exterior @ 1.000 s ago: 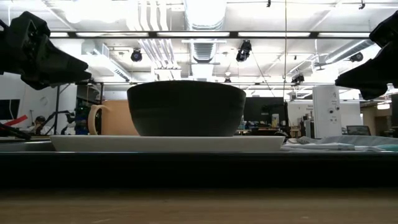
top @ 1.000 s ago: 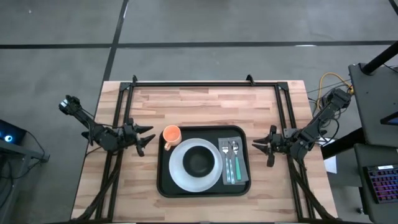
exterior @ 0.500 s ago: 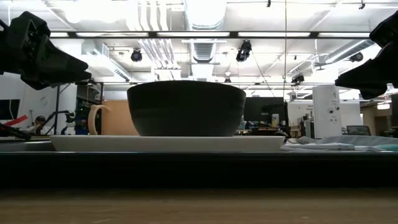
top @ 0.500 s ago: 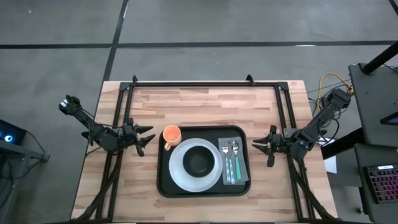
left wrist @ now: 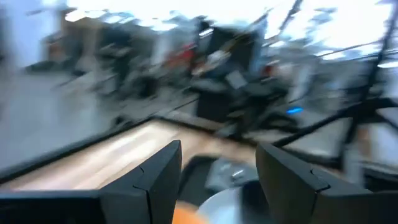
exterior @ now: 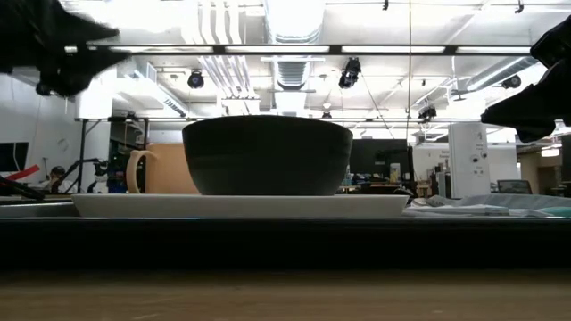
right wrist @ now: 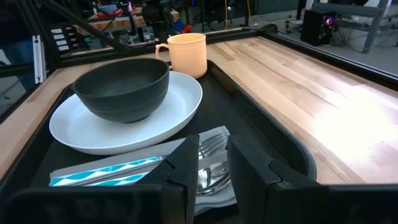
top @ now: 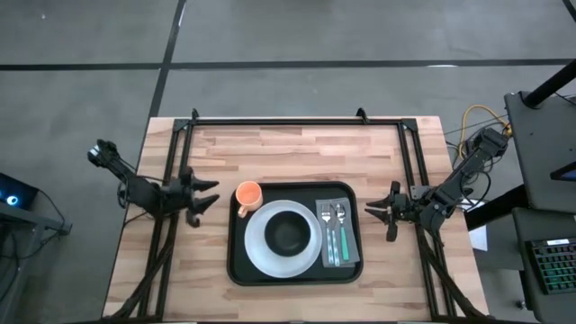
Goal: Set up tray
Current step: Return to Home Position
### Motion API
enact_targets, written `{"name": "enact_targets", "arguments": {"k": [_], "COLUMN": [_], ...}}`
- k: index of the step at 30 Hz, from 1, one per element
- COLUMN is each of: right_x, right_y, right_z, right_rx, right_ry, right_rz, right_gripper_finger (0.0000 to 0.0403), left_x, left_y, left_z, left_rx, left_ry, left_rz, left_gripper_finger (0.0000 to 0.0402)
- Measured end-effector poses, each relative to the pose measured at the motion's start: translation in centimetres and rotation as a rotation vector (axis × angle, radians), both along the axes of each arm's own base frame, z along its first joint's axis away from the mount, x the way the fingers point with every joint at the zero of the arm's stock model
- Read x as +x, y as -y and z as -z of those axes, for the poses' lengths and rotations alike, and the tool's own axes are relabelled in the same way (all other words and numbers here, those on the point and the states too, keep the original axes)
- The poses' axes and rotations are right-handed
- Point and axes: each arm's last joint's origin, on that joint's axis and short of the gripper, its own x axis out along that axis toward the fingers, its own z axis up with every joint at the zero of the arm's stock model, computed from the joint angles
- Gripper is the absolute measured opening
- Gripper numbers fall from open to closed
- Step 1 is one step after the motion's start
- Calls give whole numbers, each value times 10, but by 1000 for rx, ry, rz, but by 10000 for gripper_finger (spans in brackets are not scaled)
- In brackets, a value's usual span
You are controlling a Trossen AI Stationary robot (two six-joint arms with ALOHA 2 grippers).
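Observation:
The black tray [top: 237, 267] lies on the wooden table. On it rest a white plate [top: 256, 250] carrying a black bowl [top: 290, 232], an orange cup [top: 247, 194] at the far left corner, and a grey napkin [top: 351, 255] with cutlery [top: 335, 229] on top. My left gripper [top: 210, 193] is open and hangs in the air left of the tray, beside the cup. My right gripper [top: 369, 211] is open just right of the tray; its wrist view looks over the napkin [right wrist: 124, 169], bowl [right wrist: 122, 87] and cup [right wrist: 185, 55].
Black frame rails [top: 297, 121] run along the table's far edge and down both sides. Bare wood [top: 297, 153] lies between the tray and the far rail. A desk with a keyboard [top: 551, 265] stands beyond the table's right edge.
My left gripper has risen and drawn back a little toward the table's left edge, still open; its wrist view is blurred by the motion. The right arm and everything on the tray have stayed where they were.

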Motion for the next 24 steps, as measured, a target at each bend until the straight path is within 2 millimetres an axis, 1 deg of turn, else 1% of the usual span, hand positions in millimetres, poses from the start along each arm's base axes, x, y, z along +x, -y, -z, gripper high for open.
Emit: {"name": "enact_targets", "arguments": {"k": [2, 4, 8, 15, 19, 24], "right_x": [0, 0, 0, 0, 0, 0], "right_y": [0, 0, 0, 0, 0, 0], "right_z": [0, 0, 0, 0, 0, 0], "right_rx": [0, 0, 0, 0, 0, 1], "right_ry": [0, 0, 0, 0, 0, 0], "right_rz": [0, 0, 0, 0, 0, 0], "right_gripper_finger": [70, 68, 71, 82, 86, 82], "left_x": [-1, -3, -8, -15, -15, -14], "left_y": [1, 0, -3, -8, -7, -5], "left_z": [-8, -15, -23, -24, -20, -15], "left_rx": [41, 71, 110, 102, 123, 132], "left_ry": [51, 95, 138, 201, 212, 193], "left_rz": [77, 115, 108, 121, 172, 179], "left_gripper_finger": [187, 187, 187, 187, 187, 187]}}
